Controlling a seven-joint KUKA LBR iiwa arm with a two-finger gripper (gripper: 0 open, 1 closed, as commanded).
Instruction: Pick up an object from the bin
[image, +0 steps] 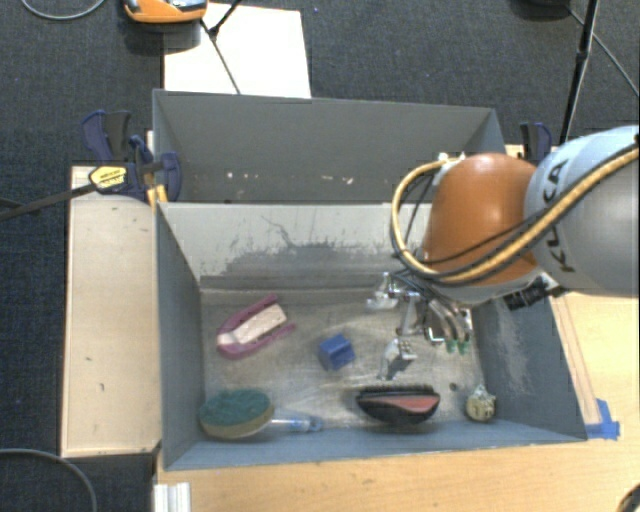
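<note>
Along the near wall of the bin lie a round green scrubber, a black oval thing with a red top and a small yellowish lump, likely settled there off the sloping sides. The gripper hangs just above and beyond the black oval, probably its target (whether it is apart or together, I cannot tell). Farther left, a blue cube and a pink-and-purple piece lie well apart.

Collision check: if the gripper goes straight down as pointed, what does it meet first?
Likely the black oval thing with a red inside, just below the gripper. Depth is unclear, so it could be bare bin floor first.
</note>
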